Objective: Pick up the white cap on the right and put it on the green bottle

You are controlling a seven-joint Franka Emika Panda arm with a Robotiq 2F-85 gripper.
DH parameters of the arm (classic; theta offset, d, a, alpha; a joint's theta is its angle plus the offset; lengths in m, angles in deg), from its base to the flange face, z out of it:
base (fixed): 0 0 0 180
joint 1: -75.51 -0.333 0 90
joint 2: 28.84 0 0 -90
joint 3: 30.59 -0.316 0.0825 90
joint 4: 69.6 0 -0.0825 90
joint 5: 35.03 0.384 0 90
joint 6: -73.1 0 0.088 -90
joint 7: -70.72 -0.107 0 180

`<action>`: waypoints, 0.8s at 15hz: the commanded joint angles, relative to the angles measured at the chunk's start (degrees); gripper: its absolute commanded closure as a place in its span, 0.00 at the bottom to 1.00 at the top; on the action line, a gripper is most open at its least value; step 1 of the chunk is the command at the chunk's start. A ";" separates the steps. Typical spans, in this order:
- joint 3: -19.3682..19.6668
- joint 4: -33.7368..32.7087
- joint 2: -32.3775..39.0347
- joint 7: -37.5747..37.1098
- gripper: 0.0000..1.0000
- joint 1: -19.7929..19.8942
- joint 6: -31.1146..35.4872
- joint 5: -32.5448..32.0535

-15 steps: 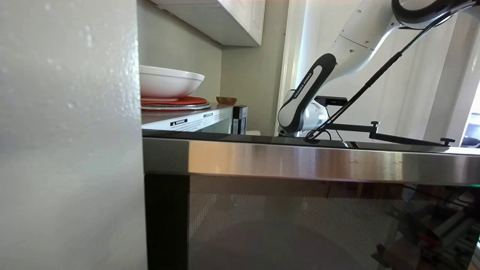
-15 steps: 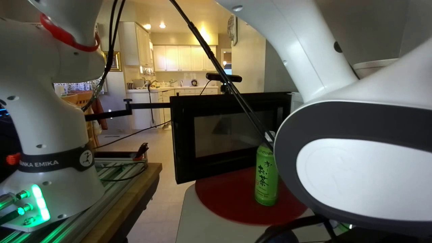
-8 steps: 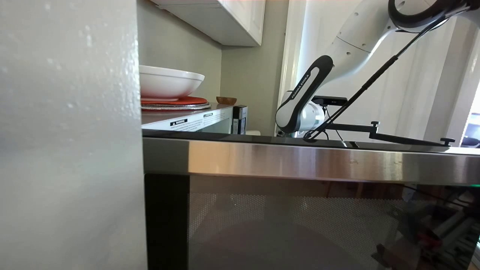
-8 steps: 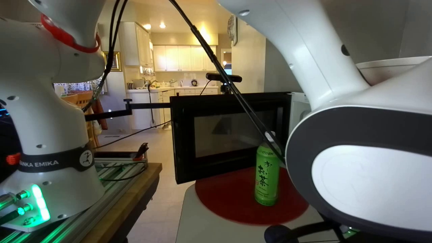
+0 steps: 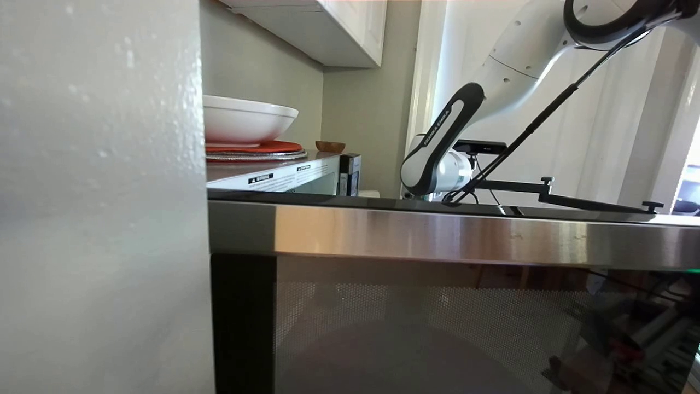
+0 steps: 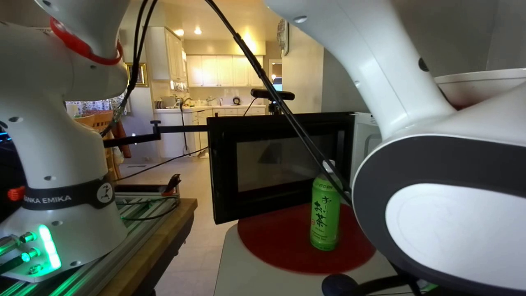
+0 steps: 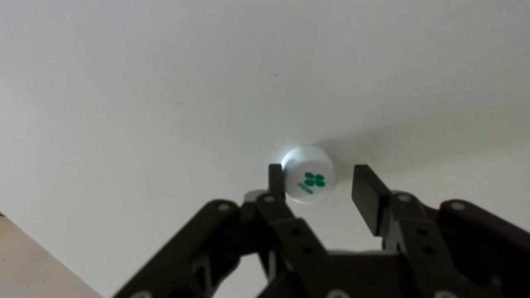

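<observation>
The white cap is smooth plastic. The gripper is matt black. The worktop is smooth with low sheen. The bottle appears smooth plastic. The arm has a smooth, glossy shell. In an exterior view, the door trim is reflective metal; the door window is glossy with perforated mesh. The small bowl looks wooden; the large bowl is glossy.

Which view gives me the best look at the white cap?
The wrist view: it shows the white cap from above, its green mark visible, framed by the open gripper. I can't make the cap out in either exterior view; the microwave door and the arm probably hide it.
</observation>
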State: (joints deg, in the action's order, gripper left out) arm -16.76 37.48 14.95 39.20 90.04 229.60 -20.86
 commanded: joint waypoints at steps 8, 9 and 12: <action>-0.61 -0.63 -0.13 3.37 0.92 0.48 -0.26 1.47; -0.60 0.24 -1.40 3.87 0.92 -0.01 -0.56 1.17; -0.10 3.49 -6.20 4.78 0.92 -2.33 -2.53 0.11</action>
State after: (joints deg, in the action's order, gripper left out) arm -17.09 37.18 13.60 41.41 89.20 229.39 -20.86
